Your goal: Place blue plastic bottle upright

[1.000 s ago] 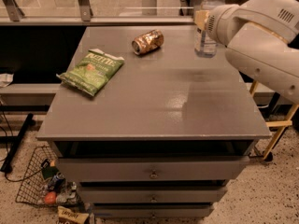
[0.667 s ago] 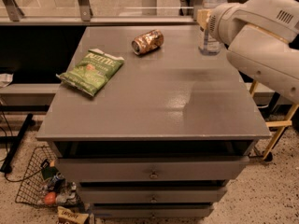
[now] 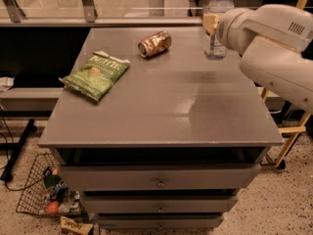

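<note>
The blue plastic bottle (image 3: 215, 47) is held upright at the far right edge of the grey table (image 3: 161, 111); the gripper (image 3: 212, 25) is against its middle. A can (image 3: 154, 43) lies nearby, a green chip bag (image 3: 96, 75) further left

- The blue plastic bottle (image 3: 215, 47) is held upright at the far right corner of the tabletop (image 3: 161, 111).
- The tool (image 3: 211, 23) is placed against the bottle's middle, with the arm (image 3: 274, 48) reaching in from the right.
- A can (image 3: 154, 43) is laid on its side left of the bottle, near the far edge, well apart from it.
- A snack bag (image 3: 96, 75) is laid flat on the left part, nearer than the can.
- Drawers (image 3: 159, 177) are stacked under the tabletop.
- A wire basket (image 3: 34, 190) is set on the floor at the lower left.
</note>
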`<action>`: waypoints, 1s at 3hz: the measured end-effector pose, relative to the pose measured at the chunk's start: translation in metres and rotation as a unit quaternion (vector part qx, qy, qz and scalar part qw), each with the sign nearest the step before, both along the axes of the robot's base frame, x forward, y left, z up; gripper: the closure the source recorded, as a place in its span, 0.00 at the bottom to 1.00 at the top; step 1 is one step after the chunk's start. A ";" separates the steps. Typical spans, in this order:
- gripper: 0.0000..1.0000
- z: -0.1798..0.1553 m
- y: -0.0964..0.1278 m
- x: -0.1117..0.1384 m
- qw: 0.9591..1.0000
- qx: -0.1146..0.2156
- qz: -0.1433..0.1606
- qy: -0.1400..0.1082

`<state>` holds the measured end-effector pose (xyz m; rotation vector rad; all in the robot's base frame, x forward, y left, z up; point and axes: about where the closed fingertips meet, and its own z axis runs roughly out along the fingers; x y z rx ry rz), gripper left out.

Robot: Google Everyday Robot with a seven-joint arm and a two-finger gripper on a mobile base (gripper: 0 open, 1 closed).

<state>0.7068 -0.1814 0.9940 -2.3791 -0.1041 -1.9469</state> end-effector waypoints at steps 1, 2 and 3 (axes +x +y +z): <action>1.00 -0.003 0.002 0.013 0.998 0.037 0.034 -0.027; 1.00 -0.026 -0.019 0.024 0.998 0.042 0.033 -0.040; 1.00 -0.063 -0.005 0.030 0.997 0.017 0.050 -0.049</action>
